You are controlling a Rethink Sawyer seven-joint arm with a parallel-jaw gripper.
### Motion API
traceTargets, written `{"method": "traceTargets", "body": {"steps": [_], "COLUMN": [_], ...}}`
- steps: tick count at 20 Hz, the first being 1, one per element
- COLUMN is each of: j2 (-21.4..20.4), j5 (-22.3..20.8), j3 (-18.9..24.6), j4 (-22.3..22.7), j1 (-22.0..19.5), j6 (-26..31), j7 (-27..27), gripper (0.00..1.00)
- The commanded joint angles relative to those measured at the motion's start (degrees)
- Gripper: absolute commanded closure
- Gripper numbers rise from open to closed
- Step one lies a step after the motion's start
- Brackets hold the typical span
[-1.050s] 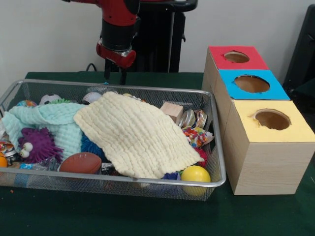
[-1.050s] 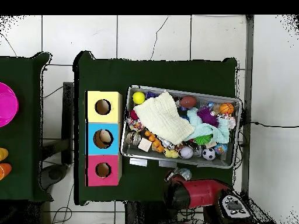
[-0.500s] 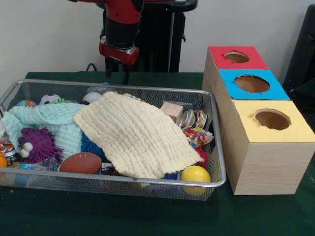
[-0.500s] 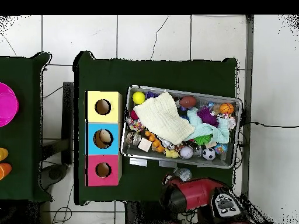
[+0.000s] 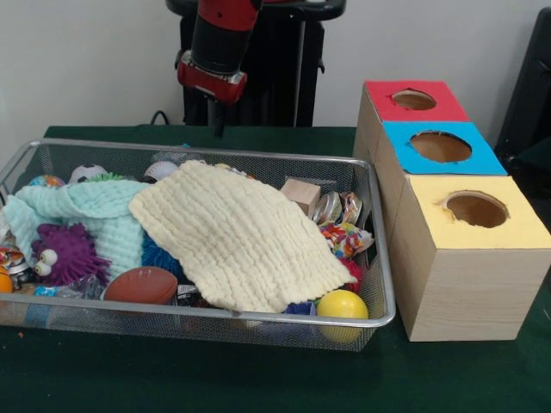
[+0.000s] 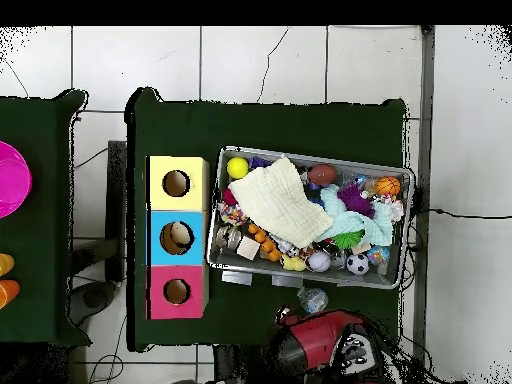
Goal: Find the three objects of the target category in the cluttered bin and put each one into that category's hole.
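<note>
The red and black arm's gripper (image 5: 213, 114) has risen and drawn back over the last second: it hung close above the far rim of the silver wire-mesh bin (image 5: 379, 258), and now sits higher and clear of it, behind the rim. The overhead view confirms the retreat, with the arm's bulk shifted toward the table's edge. Whether the fingers are spread or pressed together cannot be told; nothing visible hangs from them.

Bin contents appear undisturbed. The cream waffle-weave cloth (image 5: 237, 237) lies over the middle, partly over the mint-green cloth (image 5: 90, 211). Around them sit a purple spiky toy with eyes (image 5: 65, 254), a brown toy football (image 5: 142, 285), a yellow ball (image 5: 342, 305), a pale wooden block (image 5: 300, 194) and a shiny metal tin (image 5: 326, 207).

The target category is not stated, so the three objects cannot be identified; they presumably lie in the bin, possibly under a cloth. The red-topped (image 5: 417, 101), blue-topped (image 5: 441, 147) and yellow-topped (image 5: 476, 210) hole boxes stand beside the bin. In the overhead view, the blue box's hole shows something pale inside.

Judgement: no pick is in progress; searching probably requires shifting the cream cloth
</note>
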Motion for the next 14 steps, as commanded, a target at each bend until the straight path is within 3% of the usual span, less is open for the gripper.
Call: {"method": "traceTargets", "body": {"steps": [1,7,14], "j2": [4.5,5.1,9.3], "j5": [1.8,5.3,9.6], "j3": [-9.1,-11.0,-14.0], "j4": [-7.1,-6.4,-6.6], "j1": [6.9,8.2,9.5], "j6": [-8.7,-9.7,-17.8], "j7": [7.7,7.0,7.2], "gripper": [0.00,0.00,0.00]}}
